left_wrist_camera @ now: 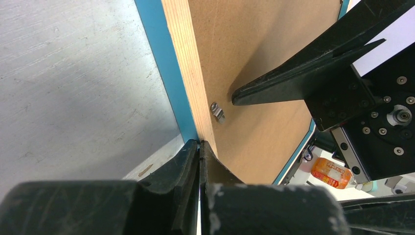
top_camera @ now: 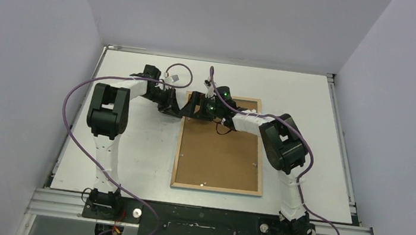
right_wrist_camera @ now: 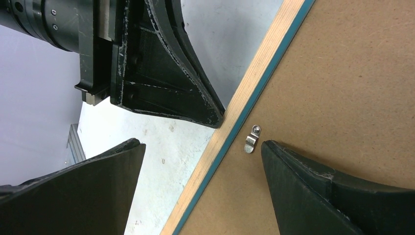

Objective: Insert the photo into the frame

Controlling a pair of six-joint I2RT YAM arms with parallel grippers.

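Note:
The frame (top_camera: 178,156) lies face down on the table, its wooden reverse up, with the brown backing board (top_camera: 219,155) inside it. The photo is hidden. My left gripper (top_camera: 177,111) is shut, and its tips (left_wrist_camera: 199,143) touch the frame's rim (left_wrist_camera: 181,73) near the far left corner. My right gripper (right_wrist_camera: 201,144) is open and straddles that same rim (right_wrist_camera: 254,78). One of its fingers is over the table and the other is over the board, beside a small metal clip (right_wrist_camera: 251,138). The clip also shows in the left wrist view (left_wrist_camera: 218,111).
The white table (top_camera: 128,161) is walled on three sides. The purple cables of both arms (top_camera: 178,75) loop above the far edge of the frame. A small orange and red patch (left_wrist_camera: 333,172) shows past the frame's far blue edge; I cannot tell what it is.

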